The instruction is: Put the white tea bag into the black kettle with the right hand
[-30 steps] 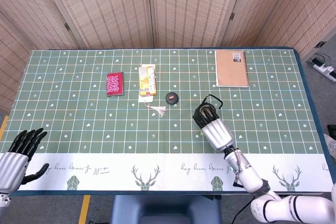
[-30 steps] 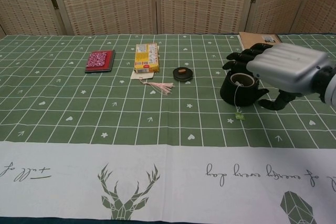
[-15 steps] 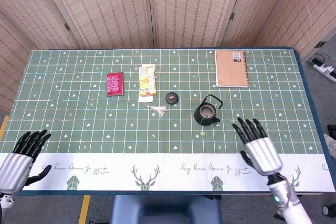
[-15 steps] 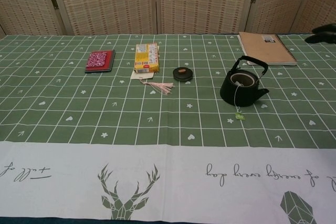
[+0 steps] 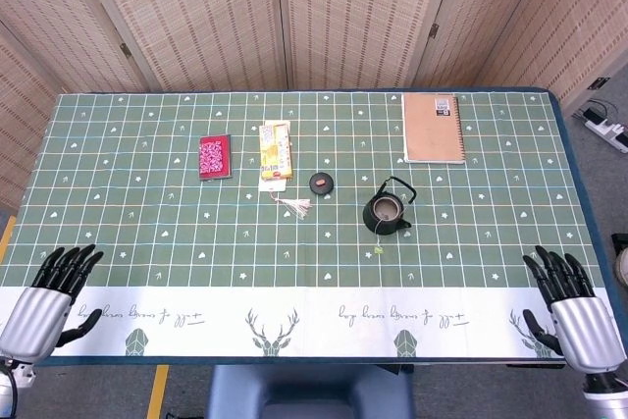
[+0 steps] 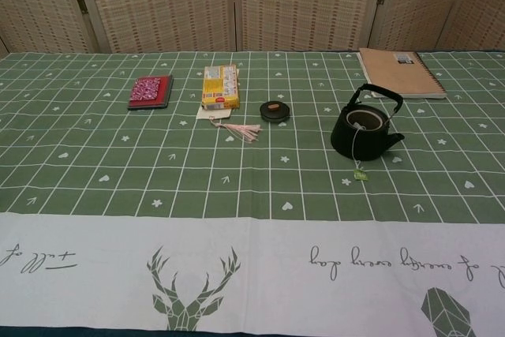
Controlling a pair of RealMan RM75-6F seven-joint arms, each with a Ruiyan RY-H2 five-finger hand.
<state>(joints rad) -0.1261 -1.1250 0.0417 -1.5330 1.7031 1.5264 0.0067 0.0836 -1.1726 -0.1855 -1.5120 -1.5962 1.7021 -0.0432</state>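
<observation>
Looks done. Black kettle (image 5: 387, 211) near the middle of the tabletop (image 5: 147, 242), lid off, white tea bag (image 6: 364, 121) inside, string and tag hanging toward 6 o'clock. Right hand (image 5: 574, 311) at 4 o'clock, left hand (image 5: 44, 301) at 8 o'clock, fingers spread, holding nothing.

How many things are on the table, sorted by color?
Black: 2, the kettle and the small round lid
Red: 1, the little red book
Yellow: 1, the yellow box
Brown: 1, the notebook
Pale: 1, the tag with a tassel
Total: 6
</observation>
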